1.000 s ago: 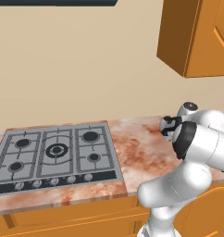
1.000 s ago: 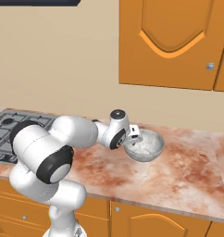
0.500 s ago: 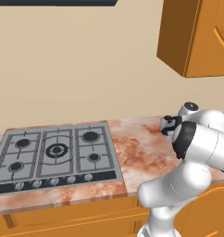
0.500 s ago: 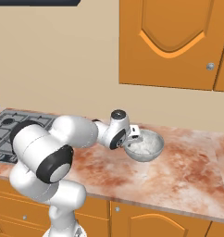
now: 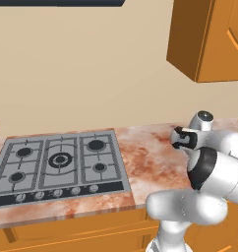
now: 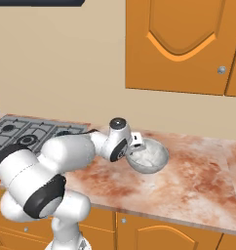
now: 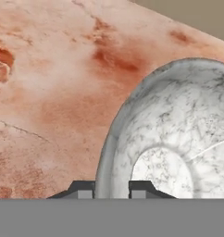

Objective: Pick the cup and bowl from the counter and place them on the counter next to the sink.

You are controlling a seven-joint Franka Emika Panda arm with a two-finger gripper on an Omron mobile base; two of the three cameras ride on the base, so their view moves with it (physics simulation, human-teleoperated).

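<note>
The bowl is round, silver-grey and shiny with a pale marbled inside. It is low over the pink-and-rust counter, right of the stove. My gripper reaches it from the left and is shut on the bowl's near rim. In the hand view the gripper has one dark fingertip outside the wall and one inside. I cannot tell whether the bowl's base touches the stone. The cup and the sink are out of view.
A grey gas stove lies in the counter to the left. Orange wall cabinets hang above the bowl. Bare marbled counter stretches to the bowl's right and toward the front edge.
The hand and the bowl have edged very slightly left, toward the stove. The grip on the rim is unchanged.
</note>
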